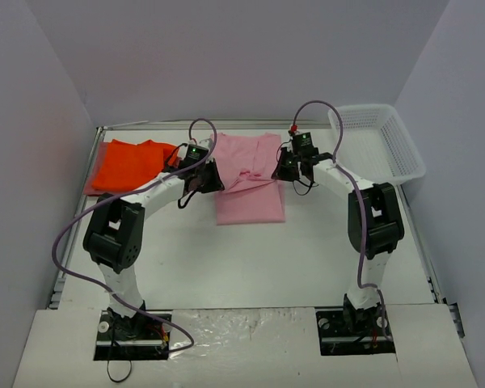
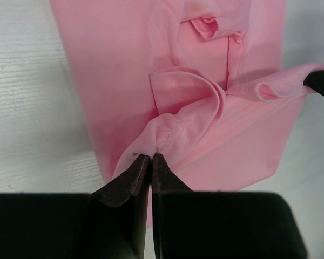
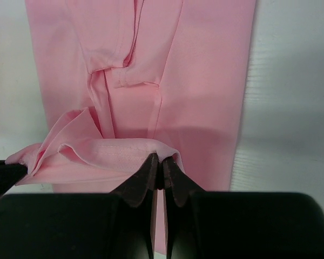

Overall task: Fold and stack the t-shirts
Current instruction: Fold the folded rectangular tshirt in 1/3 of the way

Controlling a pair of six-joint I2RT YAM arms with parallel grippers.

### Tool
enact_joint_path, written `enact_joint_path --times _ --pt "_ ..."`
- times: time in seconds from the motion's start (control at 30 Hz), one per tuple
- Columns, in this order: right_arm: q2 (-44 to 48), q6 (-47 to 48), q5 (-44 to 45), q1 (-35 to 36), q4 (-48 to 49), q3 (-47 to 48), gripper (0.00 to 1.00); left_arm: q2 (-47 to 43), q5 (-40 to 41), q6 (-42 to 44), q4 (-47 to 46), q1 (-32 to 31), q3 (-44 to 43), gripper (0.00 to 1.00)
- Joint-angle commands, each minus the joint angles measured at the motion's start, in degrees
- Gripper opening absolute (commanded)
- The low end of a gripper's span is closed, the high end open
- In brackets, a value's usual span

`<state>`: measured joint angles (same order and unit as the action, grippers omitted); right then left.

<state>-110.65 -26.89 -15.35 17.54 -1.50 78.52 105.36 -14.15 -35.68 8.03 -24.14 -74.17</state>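
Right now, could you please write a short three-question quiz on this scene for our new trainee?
1. True or false: the left gripper and right gripper are both shut on the pink t-shirt.
2. In the top view, the white basket stands: (a) far right, (b) far left, (c) centre.
3. Fill in: the garment lying left of the pink one is the ___.
Key: 1 true; 2 a; 3 orange t-shirt.
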Motion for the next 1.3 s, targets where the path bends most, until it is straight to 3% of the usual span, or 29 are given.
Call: enact_joint_path --times 0.0,0.33,0.37,0.47,0.53,0.6,0.7,0.97,1.27 --pt "-1.84 0.97 0.77 -1.19 0.35 3.04 0.00 0.28 0.18 1.67 -0.03 0.94 -2.99 0.02" --pt "-5.19 1.14 0.24 -1.54 0.79 5.24 0.00 3.62 -0.70 3.07 0.23 1.73 -6.16 0.02" --pt "-5.36 1.23 0.32 -1.54 0.71 5.41 0.04 4.06 -0.79 3.34 0.14 1.73 -6.33 0.03" --pt "-6.59 1.32 0.67 -1.54 0.71 6.11 0.36 6.17 -0.97 4.30 0.75 1.73 -8.08 0.39" --pt "-6.95 1.23 0.68 -1.54 0.71 6.64 0.43 6.52 -0.70 4.39 -0.55 1.73 -8.01 0.43" --pt "-7.73 1.14 0.59 -1.46 0.71 7.17 0.43 6.96 -0.44 4.74 -1.26 1.73 -8.53 0.57" --pt "-8.35 1.06 0.68 -1.54 0.71 8.05 0.44 8.19 -0.35 5.71 -0.30 1.73 -10.55 0.65" --pt "-5.29 0.26 0.33 -1.46 0.71 6.39 0.47 5.39 -0.35 5.10 -0.12 1.73 -8.63 0.69" --pt "0.87 -0.09 1.29 2.23 0.79 -0.03 0.48 -2.08 2.02 1.15 -3.97 0.94 0.16 0.70"
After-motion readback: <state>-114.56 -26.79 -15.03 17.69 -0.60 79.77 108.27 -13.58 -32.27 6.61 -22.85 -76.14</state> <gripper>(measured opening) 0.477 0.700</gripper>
